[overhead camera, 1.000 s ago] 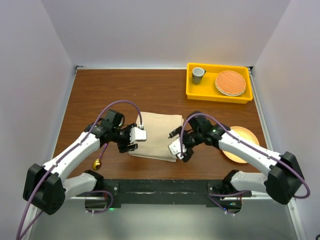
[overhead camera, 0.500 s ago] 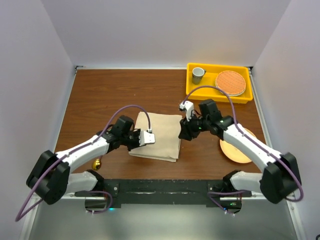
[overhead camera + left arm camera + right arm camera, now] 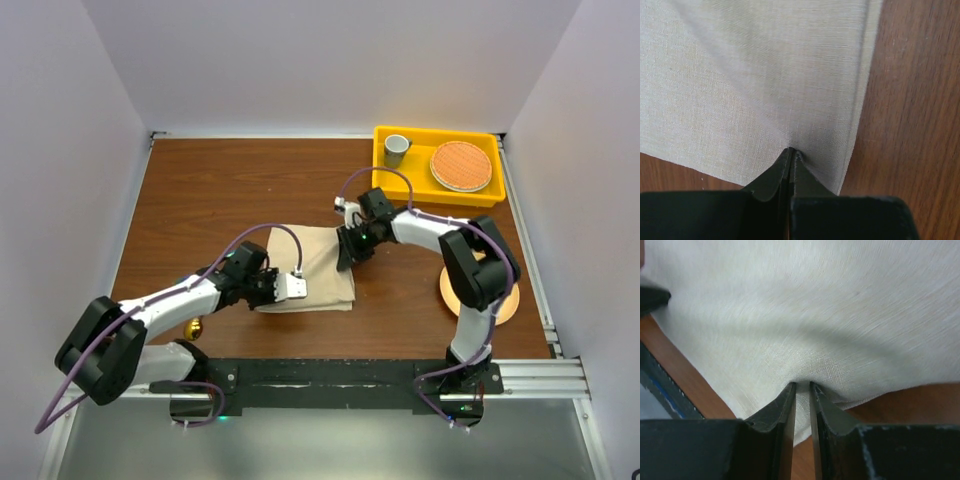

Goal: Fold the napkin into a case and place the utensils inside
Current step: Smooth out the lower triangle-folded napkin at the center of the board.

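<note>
Left claw (image 3: 791,151) pressed together on napkin (image 3: 765,75) near its corner. Right claw (image 3: 802,386) pinching napkin edge, low over bench (image 3: 920,405).

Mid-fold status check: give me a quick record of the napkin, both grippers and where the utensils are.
napkin: beige cloth lying mostly flat
left gripper: shut on napkin near a corner
right gripper: closed on napkin's far right edge, cloth bunched between fingers
spoon: gold bowl showing at near left, outside napkin
fork: not visible
</note>
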Available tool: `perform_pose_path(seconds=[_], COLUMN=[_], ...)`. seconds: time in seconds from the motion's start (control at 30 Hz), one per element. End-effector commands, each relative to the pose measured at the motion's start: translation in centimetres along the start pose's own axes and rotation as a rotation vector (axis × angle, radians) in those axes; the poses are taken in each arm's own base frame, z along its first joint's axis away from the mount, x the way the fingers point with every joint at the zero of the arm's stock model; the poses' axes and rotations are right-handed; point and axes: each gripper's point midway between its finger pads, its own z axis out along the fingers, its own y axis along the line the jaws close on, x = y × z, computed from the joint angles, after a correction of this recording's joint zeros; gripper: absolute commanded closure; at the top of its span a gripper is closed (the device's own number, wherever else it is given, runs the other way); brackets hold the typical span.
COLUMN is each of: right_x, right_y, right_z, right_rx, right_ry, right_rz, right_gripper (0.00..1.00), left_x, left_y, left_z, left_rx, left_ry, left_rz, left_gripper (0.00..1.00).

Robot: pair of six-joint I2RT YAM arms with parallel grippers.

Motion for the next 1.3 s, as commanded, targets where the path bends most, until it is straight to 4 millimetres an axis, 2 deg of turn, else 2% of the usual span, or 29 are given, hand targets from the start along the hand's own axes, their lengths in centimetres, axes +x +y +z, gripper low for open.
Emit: perform_pose_path(seconds=[0.0,0.07,0.1,0.13,0.17,0.2,0.23,0.27,0.3,0.33,0.37,0.4,0.43,0.47,0.5,0.57,0.67,0.7,0.8,0.87,1.03,1.27], right_x=[-6.8,-8.6,-9.0,-8.7,-9.1,-8.6,-6.9,-6.5,-6.3,-4.2,-3.5,-2.8,-0.6,0.2,1.7,2.4,3.1,4.2,5.2,5.9,6.0,6.9], right_y=[0.7,2.5,3.3,4.0,5.4,6.0,5.9,5.6,6.2,5.5,4.6,4.6,4.0,3.7,3.5,3.0,1.4,1.1,0.4,0.2,-0.1,-0.6], right_z=[0.6,-0.5,-1.4,-2.1,-4.3,-5.3,-5.5,-6.6,-8.4,-8.3,-8.9,-9.7,-9.0,-8.9,-8.4,-8.1,-8.0,-7.7,-7.3,-6.8,-6.3,-5.4], right_rx=[-0.032,-0.086,-0.11,-0.127,-0.158,-0.173,-0.179,-0.176,-0.175,-0.165,-0.145,-0.138,-0.13,-0.127,-0.121,-0.111,-0.064,-0.052,-0.04,-0.043,-0.038,-0.035], right_ry=[-0.116,-0.141,-0.158,-0.16,-0.202,-0.212,-0.191,-0.21,-0.249,-0.227,-0.235,-0.249,-0.209,-0.199,-0.172,-0.18,-0.209,-0.187,-0.209,-0.21,-0.207,-0.188], right_rz=[-0.066,-0.09,-0.1,-0.086,-0.098,-0.081,-0.011,0.024,0.039,0.127,0.179,0.199,0.27,0.299,0.353,0.417,0.465,0.489,0.537,0.581,0.588,0.635], right_gripper=[0.79,0.76,0.73,0.71,0.67,0.65,0.64,0.62,0.62,0.62,0.62,0.61,0.6,0.6,0.6,0.62,0.7,0.73,0.77,0.8,0.9,0.87], left_x=[0.5,-1.0,-2.5,-3.5,-4.8,-6.5,-7.5,-8.2,-9.8,-10.5,-11.7,-12.3,-13.2,-14.0,-14.8,-16.2,-17.7,-18.2,-18.6,-19.0,-18.9,-19.3], left_y=[-1.2,-0.5,0.5,1.0,1.7,3.0,3.5,3.6,4.4,4.5,4.7,4.6,3.9,3.9,3.0,2.5,0.3,-0.9,-3.1,-3.9,-4.4,-4.3], left_z=[-0.5,-1.1,-1.6,-1.9,-2.5,-3.0,-3.2,-3.0,-3.3,-3.1,-2.5,-2.1,-1.6,-0.9,-0.4,0.6,1.7,2.0,3.3,3.8,5.2,6.4], left_rx=[0.03,0.005,-0.026,-0.047,-0.074,-0.111,-0.126,-0.125,-0.14,-0.137,-0.131,-0.126,-0.104,-0.097,-0.073,-0.053,0.01,0.04,0.087,0.093,0.085,0.059], left_ry=[0.016,-0.031,-0.081,-0.114,-0.157,-0.21,-0.236,-0.251,-0.285,-0.296,-0.314,-0.321,-0.333,-0.344,-0.354,-0.381,-0.407,-0.415,-0.403,-0.404,-0.378,-0.369], left_rz=[-0.017,-0.036,-0.036,-0.062,-0.058,-0.049,-0.073,-0.072,-0.061,-0.072,-0.062,-0.06,-0.048,-0.036,-0.016,0.014,0.08,0.124,0.194,0.22,0.225,0.257], left_gripper=[1.0,1.0,0.98,0.9,0.86,0.82,0.74,0.73,0.72,0.7,0.69,0.68,0.67,0.65,0.63,0.62,0.61,0.61,0.58,0.57,0.59,0.6])
